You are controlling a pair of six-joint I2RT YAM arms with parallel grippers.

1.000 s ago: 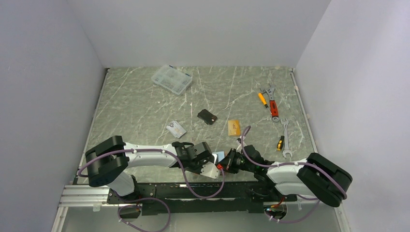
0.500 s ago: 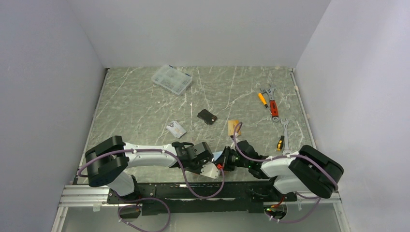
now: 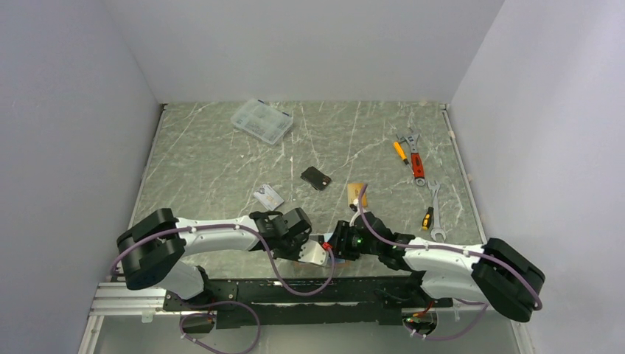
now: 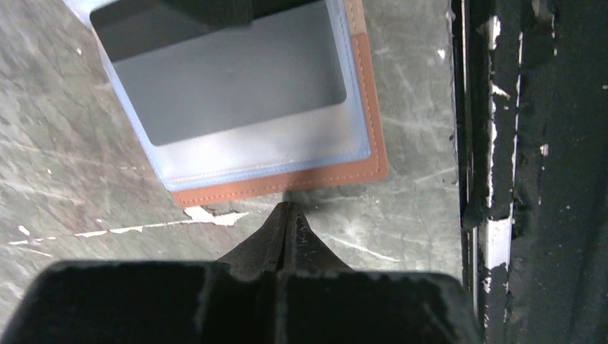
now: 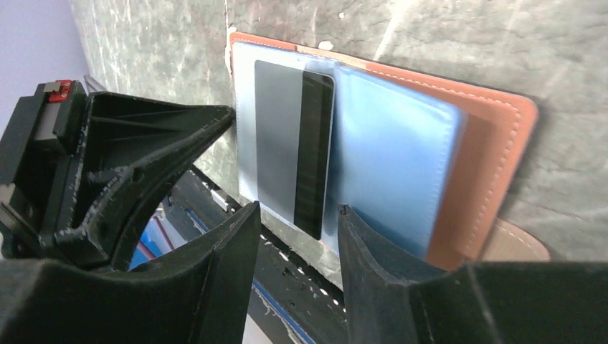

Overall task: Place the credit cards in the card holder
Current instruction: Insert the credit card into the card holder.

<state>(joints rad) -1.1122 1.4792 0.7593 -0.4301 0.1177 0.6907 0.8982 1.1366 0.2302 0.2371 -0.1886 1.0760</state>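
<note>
The holder (image 4: pixel 287 183) lies unfolded at the counter's (image 3: pixel 221 162) near edge. A grey card (image 5: pixel 276 143) is part-way into its clear sleeve, long axis pointing at the right jaws, which stand apart astride its end. The left jaws, pressed together on nothing, sit just beside the stitched edge. Only the top view shows the black card (image 3: pixel 315 178) and gold card (image 3: pixel 357 195) farther back.

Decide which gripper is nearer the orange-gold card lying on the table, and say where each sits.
Right. The right gripper is just below-left of the orange-gold card in the top view; the left gripper lies further left and nearer the bases, at the card holder.
</note>
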